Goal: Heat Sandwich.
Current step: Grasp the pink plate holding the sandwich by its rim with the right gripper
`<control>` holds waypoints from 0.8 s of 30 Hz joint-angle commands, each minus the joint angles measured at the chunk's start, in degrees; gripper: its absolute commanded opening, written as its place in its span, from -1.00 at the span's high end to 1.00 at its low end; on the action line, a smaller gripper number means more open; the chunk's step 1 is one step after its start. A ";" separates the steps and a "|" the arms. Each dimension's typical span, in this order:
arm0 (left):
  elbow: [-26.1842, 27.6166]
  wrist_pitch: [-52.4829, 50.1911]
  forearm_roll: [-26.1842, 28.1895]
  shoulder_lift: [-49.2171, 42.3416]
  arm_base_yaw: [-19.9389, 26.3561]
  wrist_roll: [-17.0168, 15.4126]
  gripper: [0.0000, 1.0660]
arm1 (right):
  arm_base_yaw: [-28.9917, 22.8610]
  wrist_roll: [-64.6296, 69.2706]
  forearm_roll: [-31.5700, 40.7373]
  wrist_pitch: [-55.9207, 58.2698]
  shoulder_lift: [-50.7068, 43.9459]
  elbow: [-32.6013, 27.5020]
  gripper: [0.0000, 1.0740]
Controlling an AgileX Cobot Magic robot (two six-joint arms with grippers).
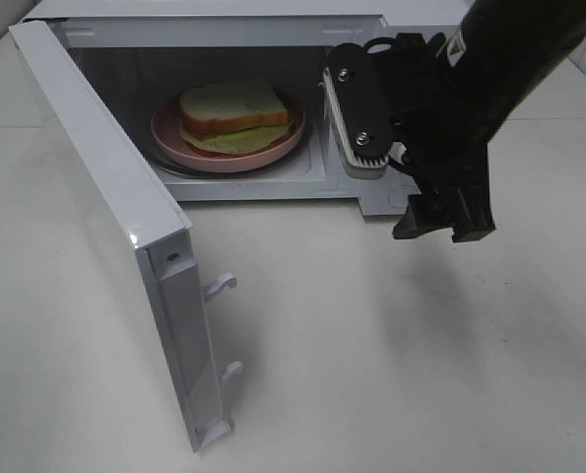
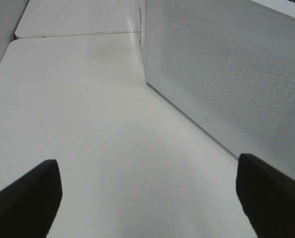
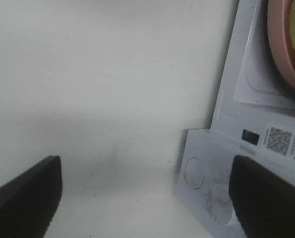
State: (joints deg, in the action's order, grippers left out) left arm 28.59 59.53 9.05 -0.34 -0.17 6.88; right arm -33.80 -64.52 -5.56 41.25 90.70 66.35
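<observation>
Currently the small white-bread sandwich with tan crust and green leafy filling is sitting on the round pink plate inside the white box-shaped microwave oven, roughly centred in the cavity. The white microwave door is hanging wide open on the left side.

Handling call: the sandwich is looking light, soft and squashy, and its layers are likely sliding if pinched. Better to be gripping the stiff plate rim at the front edge; it may be a bit slick.

The right gripper is hovering just in front of the oven's right-hand front panel, fingers spread wide and carrying nothing. The left gripper is sitting out of the high view, fingers also wide apart and empty, low over the white tabletop and facing a white dotted panel, probably the door's outer face, though that is unclear.

Judging from this, loading is looking done, and the door is waiting to be shut.
</observation>
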 commanded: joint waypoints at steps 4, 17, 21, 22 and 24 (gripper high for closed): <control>-0.23 -0.17 0.40 -1.20 0.11 -0.29 -0.68 | -1.66 0.40 -0.29 0.06 3.95 4.93 -0.59; -0.23 -0.17 0.40 -1.20 0.11 -0.29 -0.68 | -2.29 0.69 0.11 -0.80 14.50 16.33 -0.55; -0.23 -0.17 0.40 -1.20 0.11 -0.29 -0.68 | -2.29 1.83 0.29 -1.49 17.65 19.25 -0.54; -0.23 -0.17 0.40 -1.20 0.11 -0.29 -0.68 | -2.29 1.89 0.29 -1.55 18.28 19.82 -0.54; -0.23 -0.17 0.40 -1.20 0.11 -0.29 -0.68 | -2.29 1.89 0.29 -3.04 20.17 21.31 -0.54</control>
State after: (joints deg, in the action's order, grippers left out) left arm 28.59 59.53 9.05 -0.34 -0.17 6.88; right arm -35.87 -63.08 -5.56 39.13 110.01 86.80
